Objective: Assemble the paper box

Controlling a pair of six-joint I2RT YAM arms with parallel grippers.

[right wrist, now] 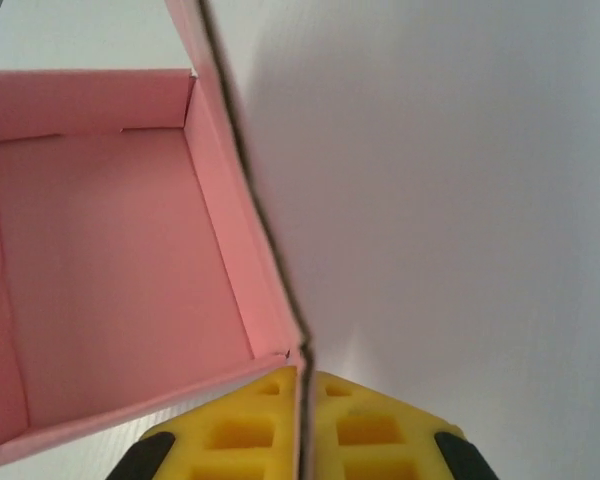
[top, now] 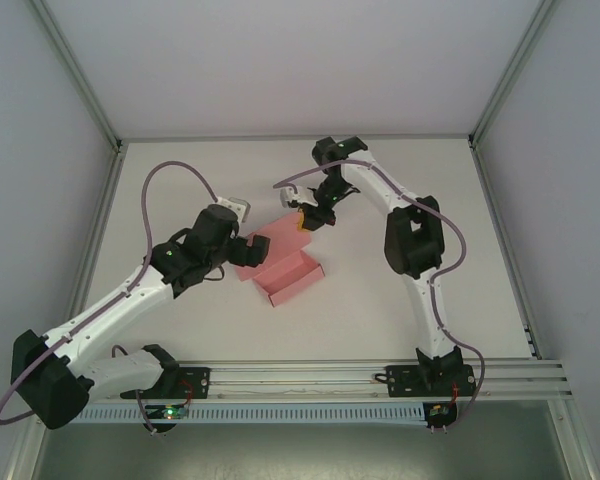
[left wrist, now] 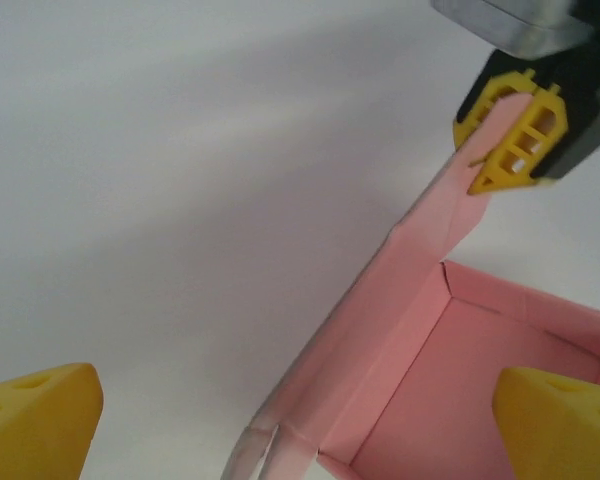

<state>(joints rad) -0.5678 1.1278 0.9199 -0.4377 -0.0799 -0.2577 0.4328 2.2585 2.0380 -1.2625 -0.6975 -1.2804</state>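
While I watch remotely, the box (top: 290,276) sits mid-bench (top: 280,335), between the two wrists. It is thin matte pink card, folded into a shallow open tray with crisp creases and low upright walls. One long side flap (left wrist: 450,195) runs past the tray's far corner, edge-on in the right wrist view as a thin dark line. Right jaws are pressed together, pinching that flap between yellow pads (right wrist: 370,430) with square cut-outs. Left jaws are spread wide at the tray's other end. Their blunt yellow tips (left wrist: 40,420) sit one over smooth white bench, the other over the pink floor. Whether they touch the card, I cannot tell.
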